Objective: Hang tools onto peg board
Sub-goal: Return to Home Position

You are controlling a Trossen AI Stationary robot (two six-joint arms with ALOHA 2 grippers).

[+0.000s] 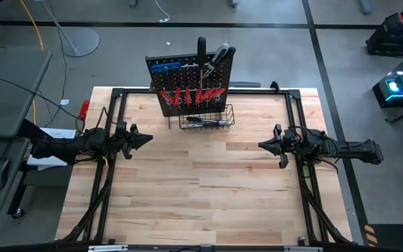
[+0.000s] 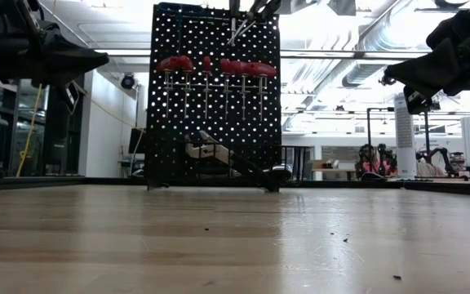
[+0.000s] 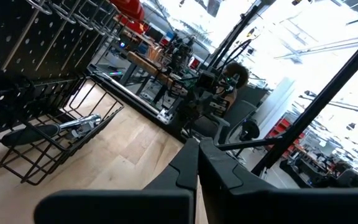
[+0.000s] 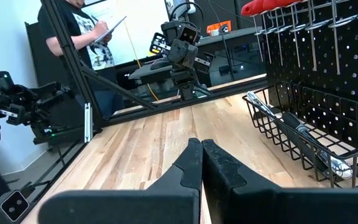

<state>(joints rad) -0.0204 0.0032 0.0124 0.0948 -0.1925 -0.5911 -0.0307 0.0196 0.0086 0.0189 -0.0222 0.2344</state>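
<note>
Peg board [image 1: 187,80] upright at far edge of table [image 1: 208,203] — left gripper [image 1: 149,140] and right gripper [image 1: 261,145] well apart in front of it, fingers pressed together, open wood between

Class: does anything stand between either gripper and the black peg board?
Nothing visible does. Only bare light wooden table lies between the shut left gripper, the shut right gripper and the upright black perforated peg board, whose black wire basket holds a chrome ratchet.
</note>
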